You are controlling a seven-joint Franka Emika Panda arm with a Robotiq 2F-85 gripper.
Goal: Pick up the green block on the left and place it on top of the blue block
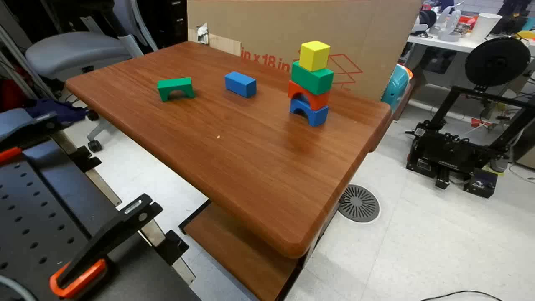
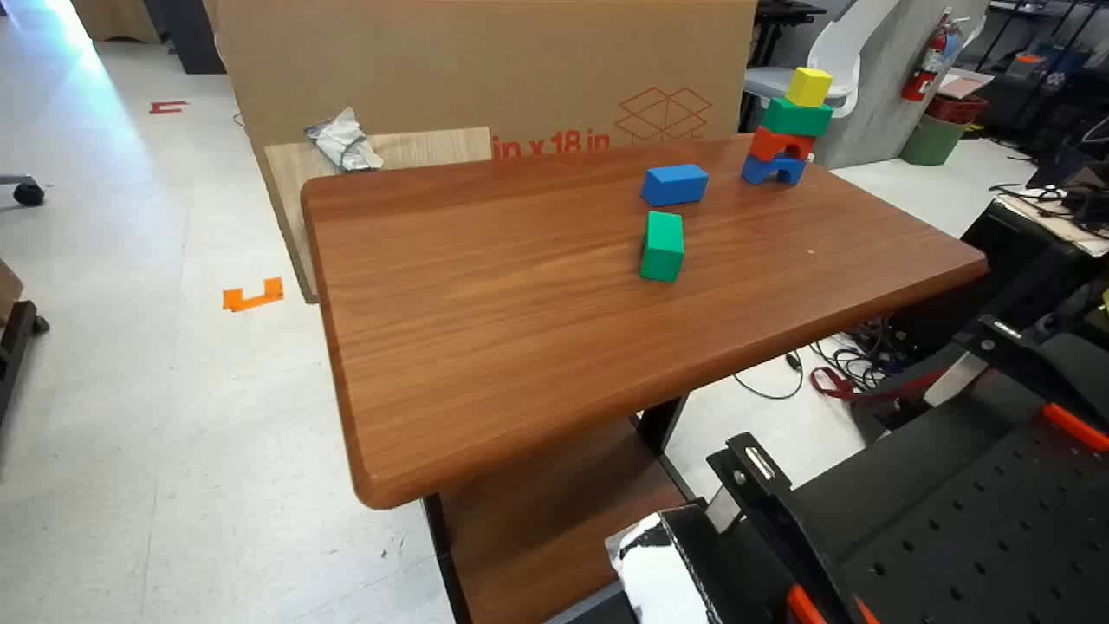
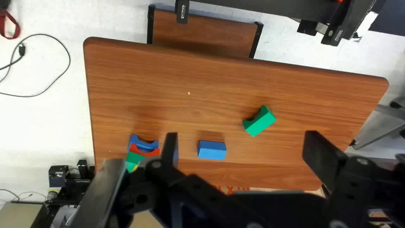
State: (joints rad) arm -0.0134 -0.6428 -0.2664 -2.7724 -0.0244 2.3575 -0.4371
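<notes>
A green arch block [image 1: 175, 85] stands alone on the brown table, with its notch facing down. It also shows in an exterior view [image 2: 664, 247] and in the wrist view [image 3: 261, 121]. A blue rectangular block [image 1: 240, 85] lies apart from it on the table, also in an exterior view [image 2: 675, 185] and the wrist view [image 3: 212, 150]. My gripper [image 3: 241, 132] shows only in the wrist view. It is open and empty, high above the table, with both lone blocks between its fingers in the picture. It touches nothing.
A tower stands beside the blue block: blue arch [image 1: 308, 112], red arch [image 1: 309, 96], green block [image 1: 312, 78] and yellow cube [image 1: 314, 55] on top. A tall cardboard box [image 2: 485, 69] stands along the table's far edge. Black clamps [image 1: 106, 246] sit on the robot's mount.
</notes>
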